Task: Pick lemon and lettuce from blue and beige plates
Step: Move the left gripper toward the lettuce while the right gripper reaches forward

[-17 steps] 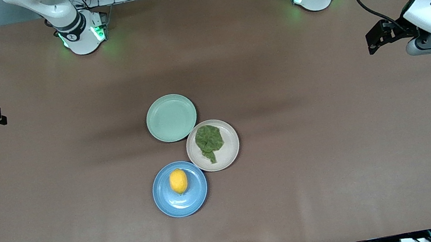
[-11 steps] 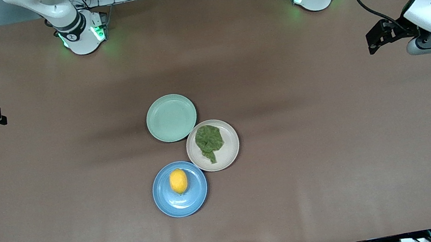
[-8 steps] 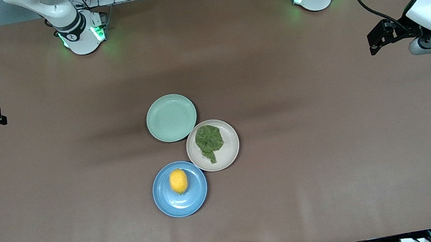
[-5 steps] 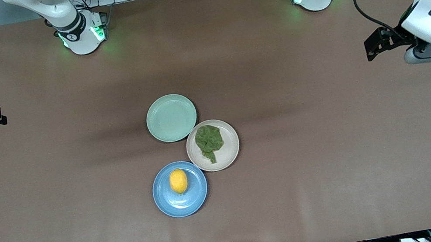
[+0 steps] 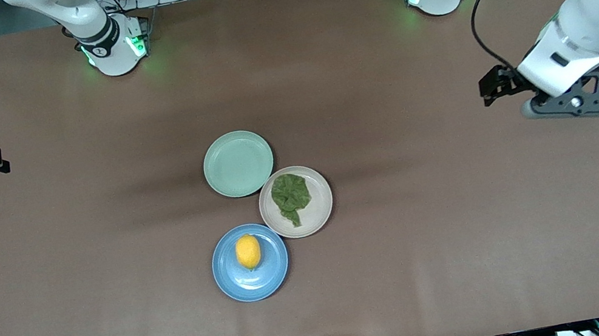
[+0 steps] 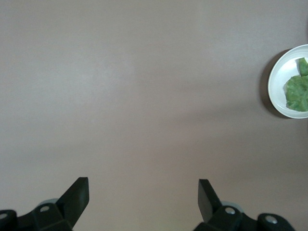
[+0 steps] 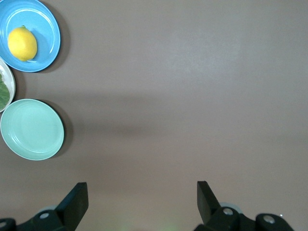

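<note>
Nothing's grabbed yet from where I sit. The lemon sits mid blue plate, and the lettuce lies on the beige plate at that plate's 1 o'clock, rims touching, so I guess one arm each. The mint plate is bare. My left gripper hangs fingers spread over bare table at the left arm's end; the right gripper waits, also spread (no labels or writing I can read anywhere).

plates: 3 | lemon: 1 | lettuce: 1 | arms: 2
</note>
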You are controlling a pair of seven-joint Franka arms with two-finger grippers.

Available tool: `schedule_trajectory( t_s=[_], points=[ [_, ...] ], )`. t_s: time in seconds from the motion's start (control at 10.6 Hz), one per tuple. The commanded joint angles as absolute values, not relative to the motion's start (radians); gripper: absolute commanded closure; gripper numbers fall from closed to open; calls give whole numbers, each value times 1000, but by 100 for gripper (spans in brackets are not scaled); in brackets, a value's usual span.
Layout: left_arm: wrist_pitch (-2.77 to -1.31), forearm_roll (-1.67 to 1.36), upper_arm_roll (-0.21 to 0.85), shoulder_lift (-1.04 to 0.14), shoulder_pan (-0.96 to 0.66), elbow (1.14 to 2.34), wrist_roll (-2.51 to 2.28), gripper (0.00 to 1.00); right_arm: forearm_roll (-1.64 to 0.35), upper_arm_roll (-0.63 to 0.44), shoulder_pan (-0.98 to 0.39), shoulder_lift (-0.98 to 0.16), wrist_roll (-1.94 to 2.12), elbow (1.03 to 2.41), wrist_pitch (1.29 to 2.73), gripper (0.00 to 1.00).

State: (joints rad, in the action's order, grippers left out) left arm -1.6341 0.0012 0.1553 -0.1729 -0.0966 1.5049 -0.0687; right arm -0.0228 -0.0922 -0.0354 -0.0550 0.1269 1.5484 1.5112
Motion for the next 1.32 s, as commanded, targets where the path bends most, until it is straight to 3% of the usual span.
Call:
schedule_trajectory(
  t_s=[0.0, 0.28, 1.23],
  points=[
    [-1644, -23, 159, -219, -106, 1477, -58, 0, -11, -91, -40, -46, 127, 1549, 1503, 0],
    [-1663, -23, 164, -283, -149, 1479, -89, 0, -12, -89, -40, -46, 129, 1549, 1503, 0],
    [-1948, -126, 166, -469, -276, 1477, -285, 0, -23, -89, -67, -52, 121, 1548, 1514, 0]
  ],
)
